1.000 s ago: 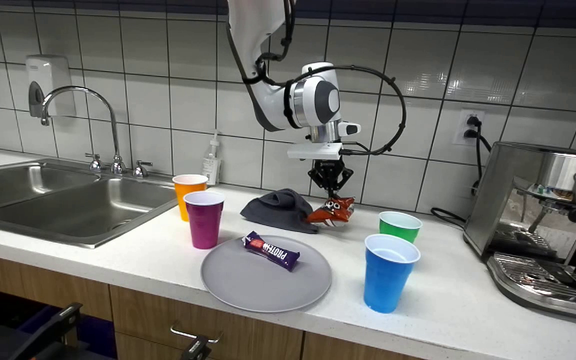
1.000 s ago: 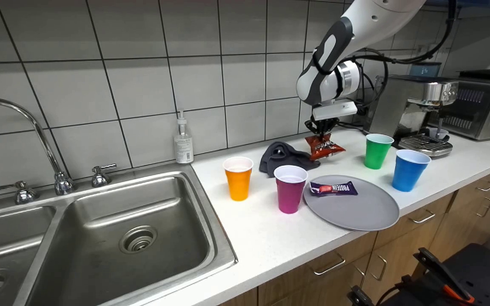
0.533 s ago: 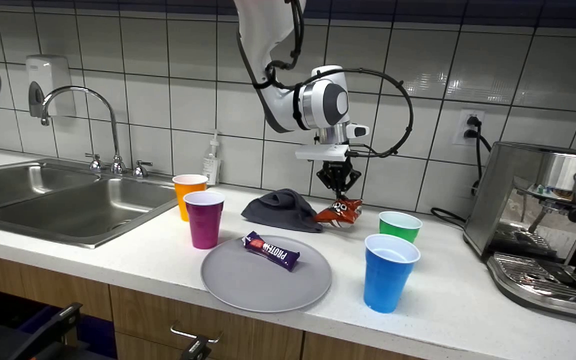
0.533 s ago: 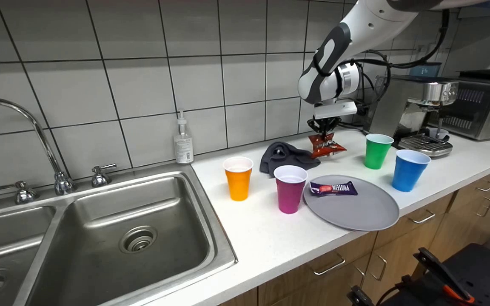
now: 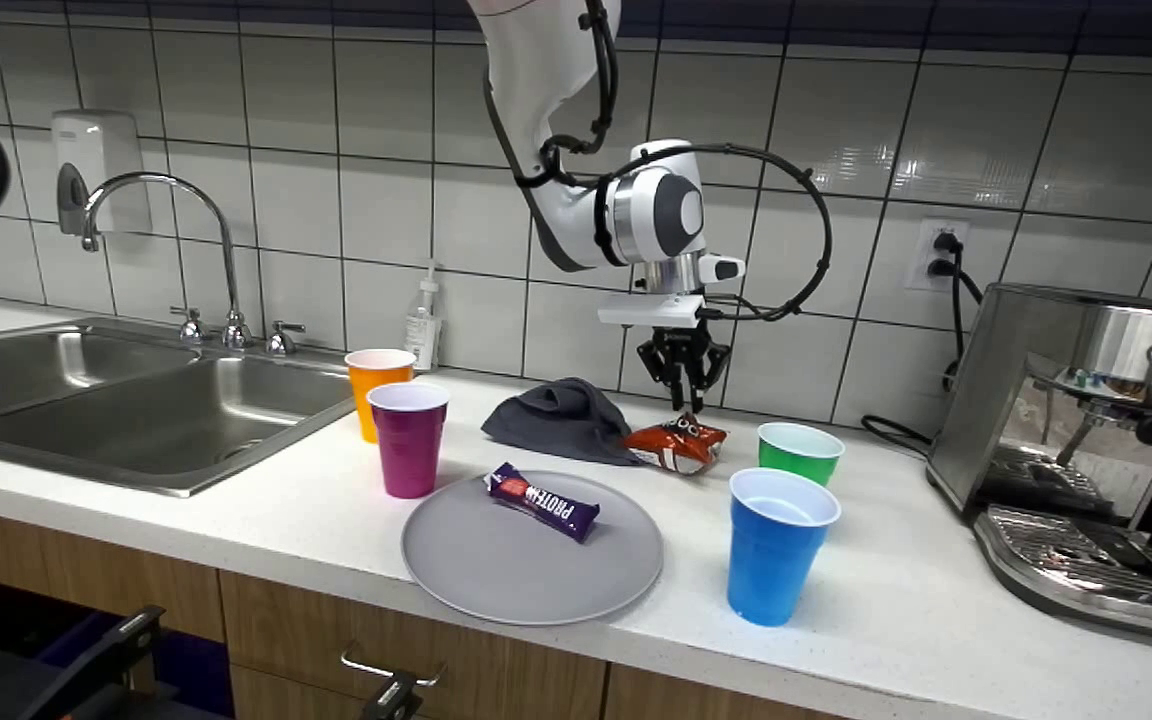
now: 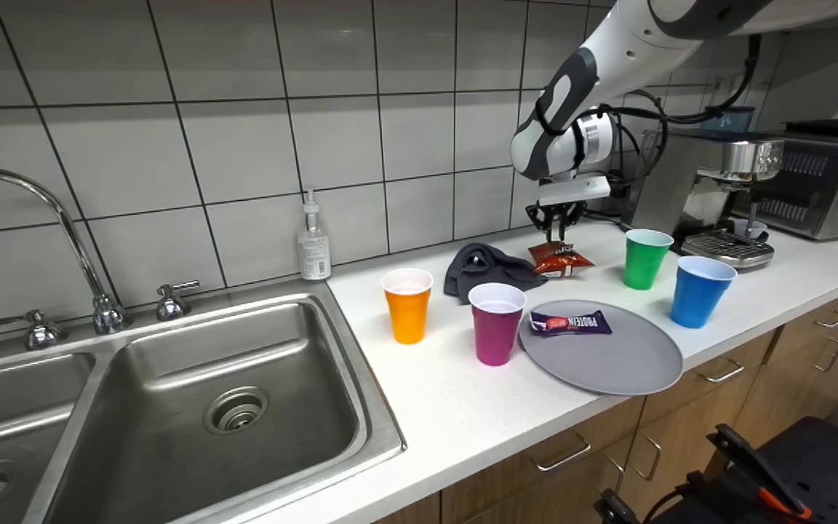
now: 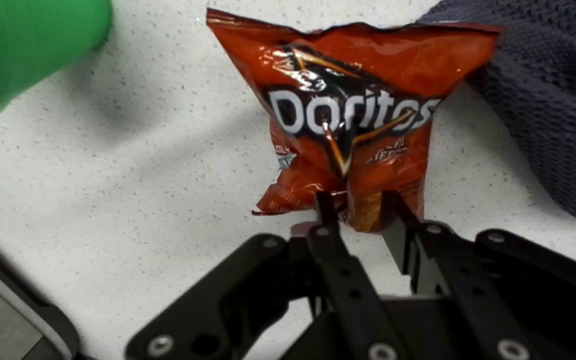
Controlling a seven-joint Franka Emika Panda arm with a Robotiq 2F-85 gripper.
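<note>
While hand (image 7: 358,199) hangs over red chip bag (image 7: 350,117), fingers bit apart, bag lies on table (image 7: 168,210), corner touching dark cloth (image 7: 553,110), near green cup (image 7: 33,45). Bag seems put down; next move likely needs fingers straight up, clear.

In the wrist view, the edges cut off part of the round green plastic cup (image 7: 33,45) and the dark grey woven cloth (image 7: 558,115). Thin black fingers (image 7: 333,255) hide a bit of the shiny red Doritos bag (image 7: 363,115).
</note>
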